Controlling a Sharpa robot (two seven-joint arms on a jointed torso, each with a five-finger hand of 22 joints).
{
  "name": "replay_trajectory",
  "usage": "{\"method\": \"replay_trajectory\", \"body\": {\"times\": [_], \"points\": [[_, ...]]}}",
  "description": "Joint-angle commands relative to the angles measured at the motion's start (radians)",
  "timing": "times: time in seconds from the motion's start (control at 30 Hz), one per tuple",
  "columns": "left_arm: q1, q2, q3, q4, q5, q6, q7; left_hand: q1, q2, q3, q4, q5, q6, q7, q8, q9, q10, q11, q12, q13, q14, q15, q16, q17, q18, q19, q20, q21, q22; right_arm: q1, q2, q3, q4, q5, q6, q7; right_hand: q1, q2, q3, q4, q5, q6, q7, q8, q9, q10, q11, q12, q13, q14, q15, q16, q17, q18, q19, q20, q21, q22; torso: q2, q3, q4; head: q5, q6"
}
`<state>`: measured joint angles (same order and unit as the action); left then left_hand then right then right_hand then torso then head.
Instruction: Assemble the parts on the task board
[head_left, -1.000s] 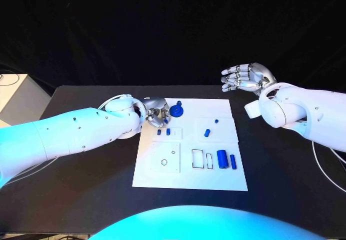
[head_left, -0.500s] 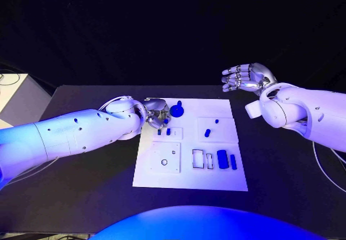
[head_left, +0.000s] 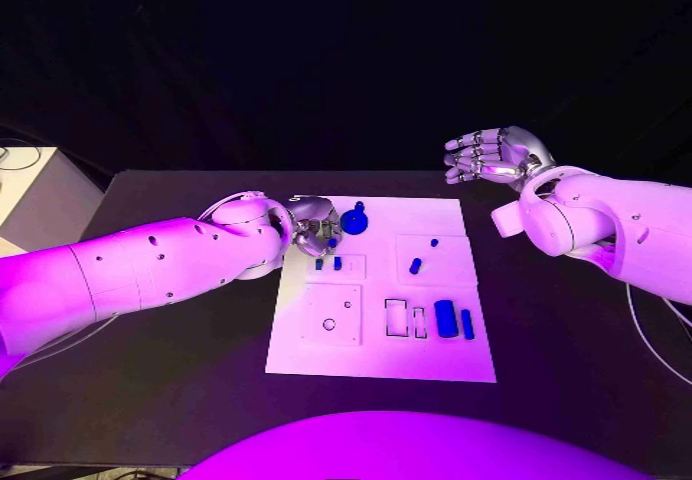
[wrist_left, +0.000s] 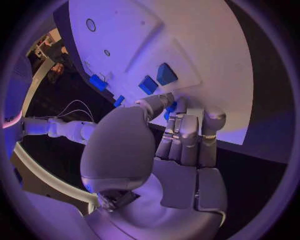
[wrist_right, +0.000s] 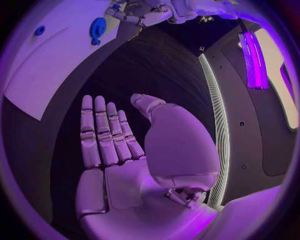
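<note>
Left hand (head_left: 312, 227) is set low over the far left corner of the task board (head_left: 382, 360). Fingers (wrist_left: 181, 134) are curled in together with the thumb across them; a small blue part (wrist_left: 169, 107) is glimpsed at the fingertips in the left wrist view. Whether it is pinched or merely touched cannot be told.

Just beside that hand, toward the board's middle, a round blue gear-like part (head_left: 355, 221) is seen on the board. Two short blue pegs (head_left: 329, 264) stand in a small raised plate just nearer than the hand. Further across, two small blue parts sit in another plate; nearer the robot, a larger blue block (head_left: 444, 317) and a slim blue bar (head_left: 466, 323) lie beside two outlined slots (head_left: 395, 316). A square plate with a small hole (head_left: 330, 314) is on the near left.

Right hand (head_left: 493, 155) is held up off the table, well apart from the board, fingers spread and holding nothing.

Step judged in hand: picking or seating a small part at the far left corner. Most parts appear still unplaced, so the task is judged early. The next move would call for a sure pinch, then careful alignment over the matching seat before pressing down.
</note>
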<state>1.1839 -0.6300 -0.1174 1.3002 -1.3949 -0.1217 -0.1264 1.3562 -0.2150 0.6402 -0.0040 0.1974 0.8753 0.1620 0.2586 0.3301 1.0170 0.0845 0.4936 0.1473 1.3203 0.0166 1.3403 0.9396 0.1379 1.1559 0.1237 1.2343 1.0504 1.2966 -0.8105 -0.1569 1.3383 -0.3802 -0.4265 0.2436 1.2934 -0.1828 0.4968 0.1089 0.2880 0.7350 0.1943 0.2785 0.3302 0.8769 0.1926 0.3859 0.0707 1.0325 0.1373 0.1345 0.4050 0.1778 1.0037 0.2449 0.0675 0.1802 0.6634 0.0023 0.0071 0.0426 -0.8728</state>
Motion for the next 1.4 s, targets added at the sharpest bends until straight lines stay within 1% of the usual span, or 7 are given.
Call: {"method": "replay_trajectory", "body": {"times": [0.03,0.83,1.1,1.17,1.3,1.37,1.4], "points": [[-0.002,0.0,-0.001,0.0,0.004,0.028,-0.006,-0.01,0.002,0.002,0.003,-0.004,-0.007,0.0,-0.003,-0.001,0.0,0.003,-0.003,0.001,-0.005,0.002,-0.005,0.0,-0.01,-0.008,0.0,-0.002,0.002,0.0,-0.001,0.001,0.0,-0.006,0.004,0.001,-0.004,0.007,-0.001,-0.004,0.001,0.007,0.062,-0.004,-0.001,0.007,-0.002,0.003,-0.001,0.009,0.0,-0.006,-0.001,0.006,0.006,-0.002,0.003,-0.002,0.0,0.0013,-0.0004,0.0,0.0],[-0.002,-0.027,0.001,-0.04,-0.008,0.018,-0.017,-0.009,-0.006,0.001,0.002,-0.005,-0.029,-0.003,-0.018,-0.008,0.002,0.0,-0.006,0.007,-0.006,0.0,-0.006,-0.002,-0.009,-0.007,-0.003,-0.004,0.0,-0.002,-0.006,0.0,0.0,-0.006,-0.001,0.006,-0.005,0.006,-0.002,-0.004,0.0,0.006,0.062,-0.005,-0.002,0.007,-0.002,0.003,-0.002,0.009,0.0,-0.007,-0.002,0.005,0.006,-0.002,0.003,-0.004,0.0,-0.0005,0.0005,-0.004,0.0],[-0.002,-0.05,0.022,-0.042,0.097,-0.061,0.074,0.013,0.011,0.017,-0.01,-0.002,0.022,-0.001,0.011,0.002,0.001,0.006,-0.01,0.014,-0.023,0.003,-0.021,-0.036,-0.004,-0.024,-0.004,-0.019,-0.021,-0.003,-0.01,0.0,0.001,-0.014,0.011,0.003,0.009,0.006,0.004,-0.017,-0.006,0.008,0.059,-0.006,-0.003,0.008,-0.004,0.005,-0.005,0.013,-0.002,-0.008,-0.005,0.006,0.01,-0.004,0.004,-0.01,-0.001,-0.0004,-0.0006,-0.005,0.003],[-0.001,-0.064,0.032,-0.037,0.176,-0.061,0.121,0.033,0.025,0.024,-0.026,-0.003,0.055,0.002,0.034,0.01,0.008,0.009,0.005,0.027,-0.064,0.005,-0.055,-0.097,0.011,-0.08,-0.004,-0.06,-0.079,-0.003,-0.025,0.0,0.016,-0.032,0.036,-0.011,0.03,0.009,0.018,-0.037,-0.016,0.022,0.052,-0.002,-0.002,0.025,-0.012,0.011,-0.005,0.037,-0.012,0.001,-0.005,0.007,0.033,-0.014,0.015,-0.013,0.0,0.0001,0.0014,-0.003,0.005],[0.001,-0.099,0.047,-0.021,0.264,-0.062,0.159,0.06,0.058,0.031,-0.055,-0.003,0.061,0.004,0.06,0.019,-0.006,0.01,0.062,0.066,-0.067,0.001,-0.063,-0.097,0.013,-0.091,-0.009,-0.055,-0.079,-0.003,-0.058,-0.001,0.059,-0.111,0.108,-0.049,0.059,0.016,0.036,-0.075,-0.034,0.056,0.034,0.002,-0.004,0.063,-0.031,0.006,-0.008,0.106,-0.039,0.028,0.002,0.005,0.098,-0.046,0.057,-0.003,-0.001,0.001,0.003,-0.002,0.007],[0.002,-0.113,0.052,-0.016,0.291,-0.064,0.169,0.061,0.06,0.032,-0.057,-0.002,0.061,0.005,0.062,0.02,-0.008,0.009,0.067,0.069,-0.069,0.002,-0.065,-0.1,0.014,-0.096,-0.009,-0.057,-0.083,-0.003,-0.069,-0.001,0.073,-0.164,0.142,-0.069,0.068,0.022,0.028,-0.093,-0.039,0.079,0.026,0.005,-0.004,0.09,-0.042,0.001,-0.008,0.162,-0.059,0.053,0.013,0.004,0.145,-0.069,0.097,0.017,-0.001,0.0016,0.0012,-0.002,0.007],[0.003,-0.124,0.055,-0.013,0.315,-0.063,0.179,0.059,0.062,0.033,-0.061,-0.002,0.058,0.006,0.069,0.022,-0.018,0.01,0.083,0.08,-0.07,0.002,-0.069,-0.102,0.015,-0.099,-0.009,-0.055,-0.082,-0.003,-0.076,-0.001,0.082,-0.202,0.163,-0.084,0.072,0.027,0.014,-0.105,-0.043,0.106,0.018,0.008,-0.005,0.122,-0.055,-0.006,-0.008,0.231,-0.082,0.085,0.027,0.002,0.2,-0.096,0.149,0.046,-0.001,0.0019,0.0008,-0.004,0.007]]}}
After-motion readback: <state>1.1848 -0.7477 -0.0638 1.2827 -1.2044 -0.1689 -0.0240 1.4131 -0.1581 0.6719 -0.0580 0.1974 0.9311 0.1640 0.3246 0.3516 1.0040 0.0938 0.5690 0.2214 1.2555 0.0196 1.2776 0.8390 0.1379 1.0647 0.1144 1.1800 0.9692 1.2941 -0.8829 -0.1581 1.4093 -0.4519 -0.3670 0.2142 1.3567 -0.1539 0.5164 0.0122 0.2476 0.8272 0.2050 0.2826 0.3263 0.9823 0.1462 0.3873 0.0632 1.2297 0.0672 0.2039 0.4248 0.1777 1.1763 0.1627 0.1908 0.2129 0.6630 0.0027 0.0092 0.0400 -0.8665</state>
